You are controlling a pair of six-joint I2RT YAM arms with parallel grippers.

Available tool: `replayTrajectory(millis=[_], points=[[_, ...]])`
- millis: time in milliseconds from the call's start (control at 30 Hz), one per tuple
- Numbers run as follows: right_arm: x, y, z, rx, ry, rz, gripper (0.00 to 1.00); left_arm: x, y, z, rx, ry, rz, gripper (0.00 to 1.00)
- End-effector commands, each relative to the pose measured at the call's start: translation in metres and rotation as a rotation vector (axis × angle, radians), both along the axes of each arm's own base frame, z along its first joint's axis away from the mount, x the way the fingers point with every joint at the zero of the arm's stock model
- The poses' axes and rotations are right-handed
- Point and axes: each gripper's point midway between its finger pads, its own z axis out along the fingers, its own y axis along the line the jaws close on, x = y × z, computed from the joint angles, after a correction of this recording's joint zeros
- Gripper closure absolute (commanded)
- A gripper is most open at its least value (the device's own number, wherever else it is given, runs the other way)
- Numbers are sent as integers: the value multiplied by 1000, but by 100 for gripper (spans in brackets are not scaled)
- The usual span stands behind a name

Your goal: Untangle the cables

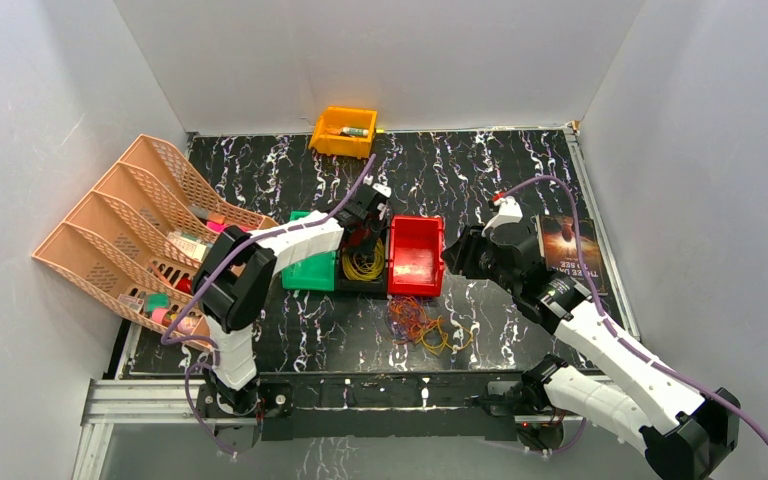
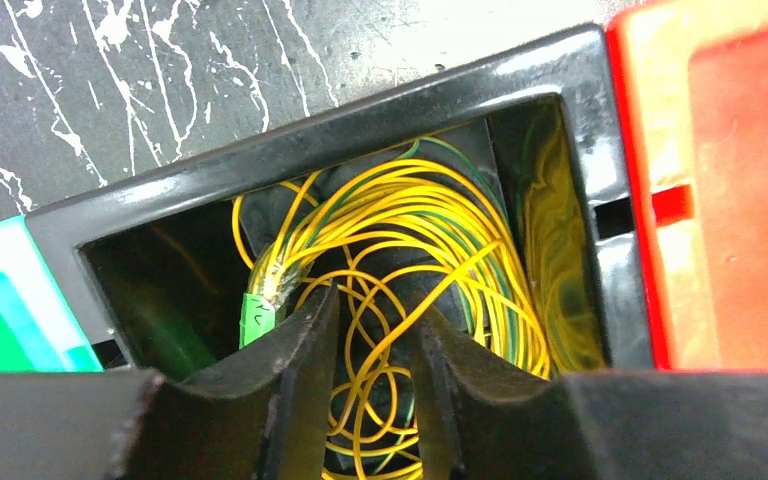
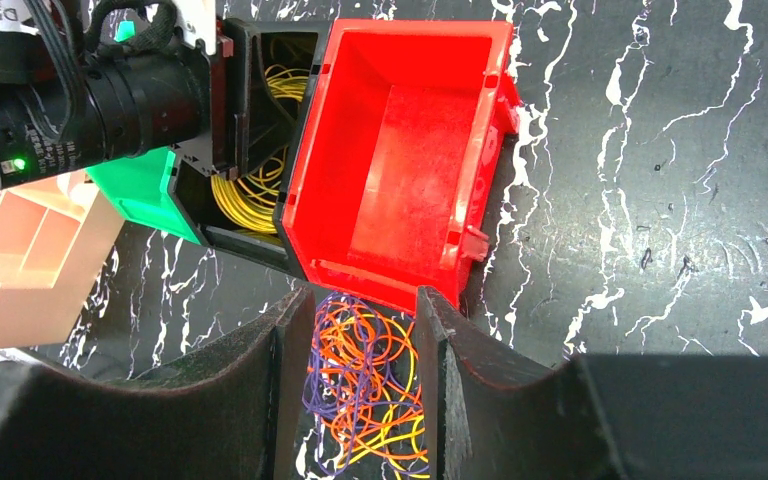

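– At the middle of the table (image 1: 480, 180), how is the left arm posed?
– It rises from its base at the near left edge and folds at the elbow. The forearm then runs out to the right and away, with the wrist pitched down over the black bin (image 2: 310, 140).

– State of the left fingers (image 2: 295, 350)?
– Released. They stand apart inside the bin opening. Strands of the yellow cables (image 2: 430, 230) pass through the gap, and neither finger pinches them.

– Where do the yellow cables lie?
– Coiled in the black bin, which sits between the green bin (image 1: 310, 268) and the red bin (image 1: 415, 255) and touches both.

– And the right arm?
– Its elbow lies low at the near right corner. The forearm slants up and to the left, which puts the wrist just beside the red bin's right wall.

– State of the right fingers (image 3: 285, 340)?
– Also released, with a clear gap and nothing held. In the wrist view the mixed bunch (image 3: 360, 370) of orange, purple and yellow loops shows through that gap. The tips do not touch it.

– Position of that bunch?
– On the bare table, tangled together just in front of the red bin's near wall.

– Other items?
– Peach letter trays (image 1: 130, 230) stand at the left, an orange bin (image 1: 344, 130) at the far edge and a book (image 1: 568, 243) at the right.
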Motion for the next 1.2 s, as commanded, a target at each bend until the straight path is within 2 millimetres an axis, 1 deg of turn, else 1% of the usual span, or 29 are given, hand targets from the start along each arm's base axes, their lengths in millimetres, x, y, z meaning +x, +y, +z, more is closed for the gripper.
replayTrajectory(millis=[0, 133, 467, 567, 700, 733, 767, 867, 967, 1033, 1167], points=[[2, 0, 5, 16, -23, 1, 49, 4, 6, 38, -15, -62, 11, 67], [2, 0, 5, 16, -26, 0, 49, 3, 5, 47, -30, -73, 11, 61], [2, -1, 4, 16, -27, -4, 49, 7, -3, 84, -98, -123, -1, 49], [1, -1, 2, 14, -23, -2, 49, 6, -3, 91, -110, -133, 3, 47], [2, 0, -3, 5, -12, 3, 49, -2, -10, 94, -155, -109, -31, 47], [5, 1, -12, -23, 7, 0, 48, -10, -14, 97, -193, -89, -53, 46], [7, 0, -16, -42, 14, -4, 47, -12, -14, 99, -203, -88, -53, 45], [20, 0, -22, -106, 18, -20, 43, -17, -10, 106, -220, -100, -40, 42], [37, 0, -29, -187, 20, -39, 39, -23, -5, 115, -234, -116, -32, 40], [49, 3, -35, -229, 32, -39, 37, -28, -4, 119, -250, -119, -34, 40], [74, 12, -41, -270, 31, -37, 36, -37, 3, 125, -278, -119, -9, 39]])
